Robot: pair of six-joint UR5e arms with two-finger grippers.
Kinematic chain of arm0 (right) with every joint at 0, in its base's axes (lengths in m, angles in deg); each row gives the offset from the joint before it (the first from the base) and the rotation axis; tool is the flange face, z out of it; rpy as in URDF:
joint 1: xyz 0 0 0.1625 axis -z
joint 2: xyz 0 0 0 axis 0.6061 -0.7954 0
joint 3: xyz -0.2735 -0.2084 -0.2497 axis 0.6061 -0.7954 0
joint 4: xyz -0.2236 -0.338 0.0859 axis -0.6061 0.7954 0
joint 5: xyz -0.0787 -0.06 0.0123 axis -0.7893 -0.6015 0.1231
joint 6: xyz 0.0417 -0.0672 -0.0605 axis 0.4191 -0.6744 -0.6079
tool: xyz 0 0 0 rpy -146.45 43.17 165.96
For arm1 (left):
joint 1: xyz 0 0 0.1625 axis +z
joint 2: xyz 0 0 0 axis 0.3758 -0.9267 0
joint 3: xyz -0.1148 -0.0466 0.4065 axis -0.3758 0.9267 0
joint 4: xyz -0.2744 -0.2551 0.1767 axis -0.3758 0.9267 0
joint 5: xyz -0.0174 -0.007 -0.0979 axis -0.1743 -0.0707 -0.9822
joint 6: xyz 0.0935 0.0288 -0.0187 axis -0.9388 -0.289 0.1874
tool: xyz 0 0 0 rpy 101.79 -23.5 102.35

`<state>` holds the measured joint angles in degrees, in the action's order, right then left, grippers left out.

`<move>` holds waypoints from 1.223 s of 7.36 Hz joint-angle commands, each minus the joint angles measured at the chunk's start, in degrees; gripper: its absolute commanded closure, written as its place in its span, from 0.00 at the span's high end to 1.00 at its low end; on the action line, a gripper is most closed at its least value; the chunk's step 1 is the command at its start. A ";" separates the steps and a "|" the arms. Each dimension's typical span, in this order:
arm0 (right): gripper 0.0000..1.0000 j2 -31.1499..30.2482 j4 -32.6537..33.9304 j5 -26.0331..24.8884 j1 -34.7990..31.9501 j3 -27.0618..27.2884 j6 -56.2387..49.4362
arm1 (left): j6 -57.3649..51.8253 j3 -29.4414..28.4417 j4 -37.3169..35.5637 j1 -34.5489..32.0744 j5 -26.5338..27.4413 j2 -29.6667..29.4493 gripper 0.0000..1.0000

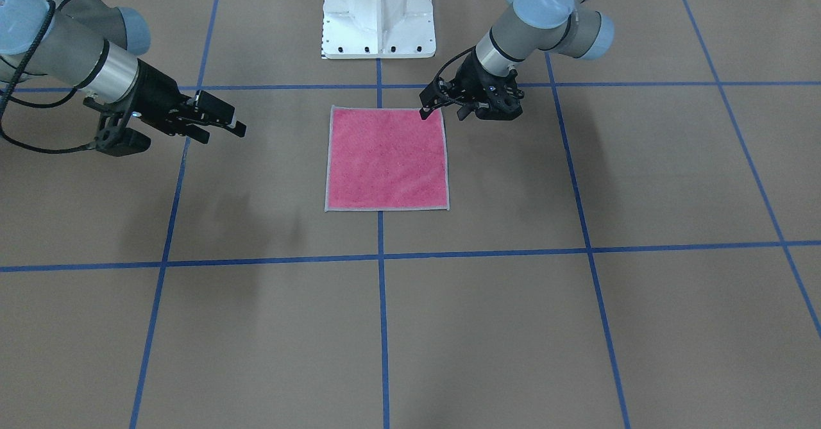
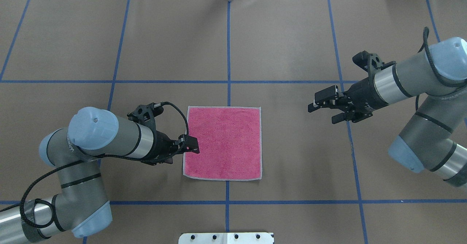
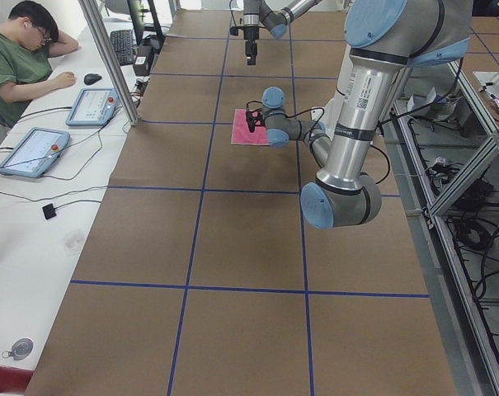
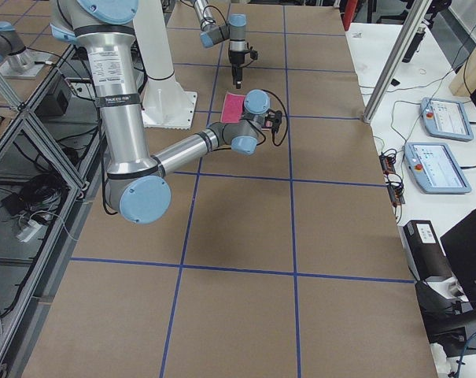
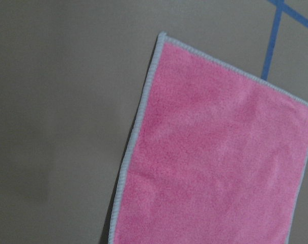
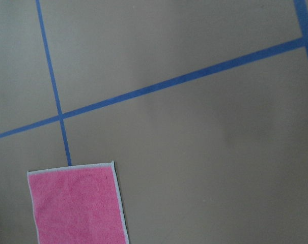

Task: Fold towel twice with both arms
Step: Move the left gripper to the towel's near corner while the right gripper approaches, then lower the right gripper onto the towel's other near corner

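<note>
Towel [image 2: 228, 142]: flat and unfolded, pink face up; centre of the overhead view, lying across a blue tape line [image 2: 228, 54] on the brown table [image 2: 292, 36]
Left gripper [image 1: 442, 113]: fingers spread; at the towel's left edge, towards its lower left corner in the overhead view; contact with the cloth cannot be told
Right gripper [image 2: 323, 112]: fingers spread; right of centre in the overhead view, well apart from the towel

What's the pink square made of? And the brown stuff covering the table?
The towel looks like soft terry cloth: fuzzy pink nap, matte, with a stitched grey edge. The table cover looks like matte brown paper, perhaps; it ripples at the far edge.
</note>
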<state>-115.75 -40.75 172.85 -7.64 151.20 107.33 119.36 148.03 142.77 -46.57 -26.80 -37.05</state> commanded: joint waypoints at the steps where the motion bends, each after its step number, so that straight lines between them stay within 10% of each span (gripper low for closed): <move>1: 0.99 0.04 -0.68 -0.08 2.93 0.01 0.04 | 0.00 -2.17 0.09 1.64 0.04 -0.38 0.89; 7: 0.99 0.04 -0.76 -0.17 4.78 0.01 -0.04 | -0.09 -2.89 0.09 2.87 -0.14 -0.30 0.32; 9: 0.99 0.04 -0.85 -0.08 5.04 0.01 -0.05 | -0.09 -2.89 0.09 2.88 -0.14 -0.29 0.29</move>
<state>-115.70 -41.54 172.74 -2.83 151.22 107.29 119.28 145.15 142.84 -43.74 -26.93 -37.39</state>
